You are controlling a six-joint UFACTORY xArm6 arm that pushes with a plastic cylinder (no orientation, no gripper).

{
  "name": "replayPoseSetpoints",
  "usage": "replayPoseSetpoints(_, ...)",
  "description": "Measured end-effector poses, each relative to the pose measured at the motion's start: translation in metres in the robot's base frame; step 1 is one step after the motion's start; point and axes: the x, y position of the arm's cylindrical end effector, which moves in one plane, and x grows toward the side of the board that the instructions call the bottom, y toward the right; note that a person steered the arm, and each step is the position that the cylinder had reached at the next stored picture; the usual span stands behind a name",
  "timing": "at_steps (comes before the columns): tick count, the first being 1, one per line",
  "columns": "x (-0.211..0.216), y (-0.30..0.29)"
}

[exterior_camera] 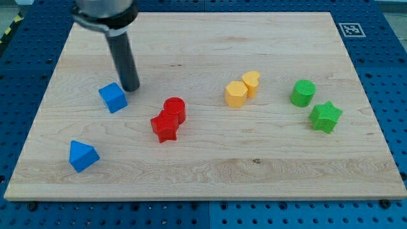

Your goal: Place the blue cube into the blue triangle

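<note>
blue cube (113, 97) above-right of blue triangle (82, 156)

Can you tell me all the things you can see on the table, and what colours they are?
wooden board: one, light wood, fills the view
blue cube: one, upper left
blue triangle block: one, lower left
red cylinder and red star block: one each, touching, centre-left
yellow blocks: two, touching, centre-right
green cylinder: one, right
green star block: one, right
my tip: one dark rod, just right of the blue cube
</note>
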Motion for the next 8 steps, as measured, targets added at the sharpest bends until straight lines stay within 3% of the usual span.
replayPoseSetpoints(1, 0.035, -0.018)
replayPoseSetpoints(3, 0.011, -0.026)
replayPoseSetpoints(4, 0.024, -0.035)
replayPoseSetpoints(5, 0.07, -0.034)
replayPoseSetpoints(6, 0.08, -0.033)
replayPoseSetpoints(8, 0.069, -0.031)
